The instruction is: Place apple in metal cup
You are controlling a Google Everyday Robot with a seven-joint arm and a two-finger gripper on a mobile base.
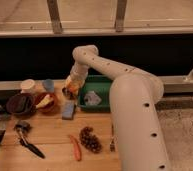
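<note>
My gripper (72, 86) hangs at the left end of the big white arm, just left of the green tray. It is shut on the apple (73, 89), a small yellow-orange fruit that shows below the fingers. The metal cup (65, 93) is mostly hidden under the gripper and the apple; only a dark, shiny bit of it peeks out at the gripper's lower left. Whether the apple touches the cup I cannot tell.
A green tray (104, 84) with a pale object (92, 98) lies to the right. Left of the gripper stand a bluish-grey cup (48, 84), a cream cup (27, 85), a red bowl (45, 102) and a dark bowl (19, 104). A blue sponge (68, 110), carrot (76, 148), grapes (90, 139), fork (111, 143) and black tool (28, 141) lie nearer.
</note>
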